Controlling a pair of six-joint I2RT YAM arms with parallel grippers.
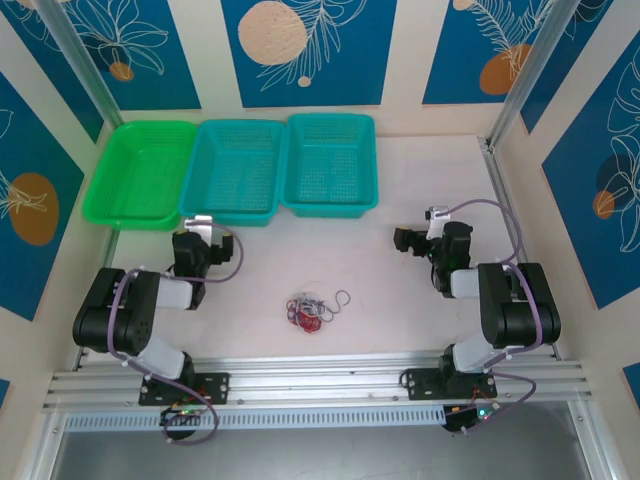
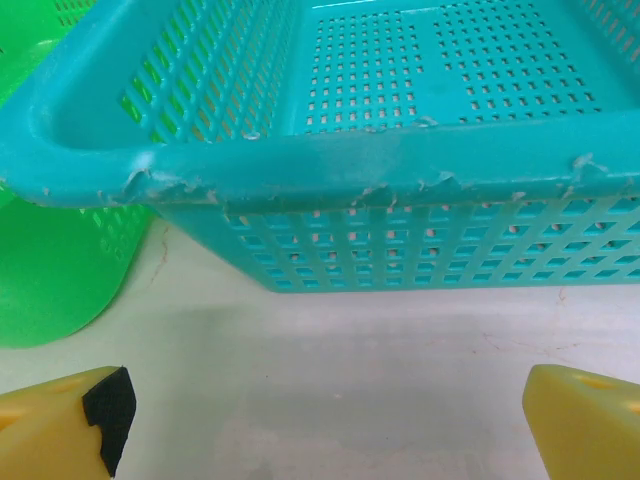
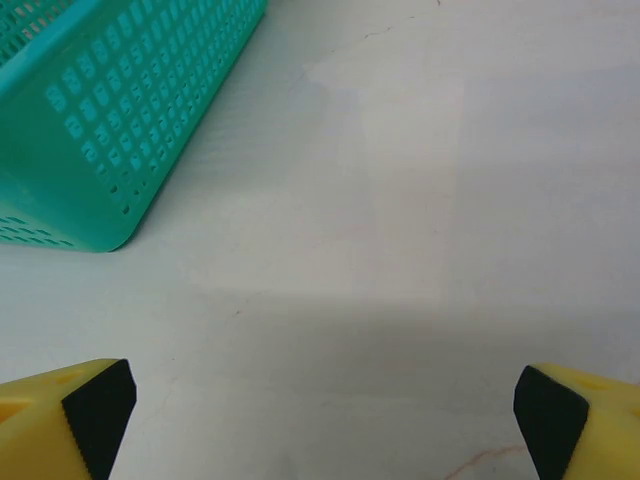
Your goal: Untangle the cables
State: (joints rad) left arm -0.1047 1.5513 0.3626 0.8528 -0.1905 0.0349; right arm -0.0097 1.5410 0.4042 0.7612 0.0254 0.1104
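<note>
Cables (image 1: 315, 312): small knot of hair-thin red, black & whitish wire loops, lying on the pale tabletop (image 1: 400, 330) well in front of the middle teal perforated plastic basket (image 1: 232, 212) and a bit to its right. One loose loop pokes out of the knot on the side twd the right arm. Nothing touches the knot. Left gripper (image 1: 203, 232) sits just in front of that basket's near-left corner, well apart from the cables. On its wrist cam the yellow fingers (image 2: 55, 425) w/ black pads stand far apart, so jaws wide open & empty, w/ the basket's chipped near rim right ahead and bare table btwn. Bright green plastic basket (image 1: 112, 165) touches the middle basket's left side. A second teal perforated basket (image 1: 330, 206) sits just beside its right side. Right gripper (image 1: 402, 240) is well to the right of the middle basket, past the second teal one, over bare table. Its jaws are also spread wide, holding nothing. A teal basket corner shows at upper left of its wrist cam; can't tell which of the two.
</note>
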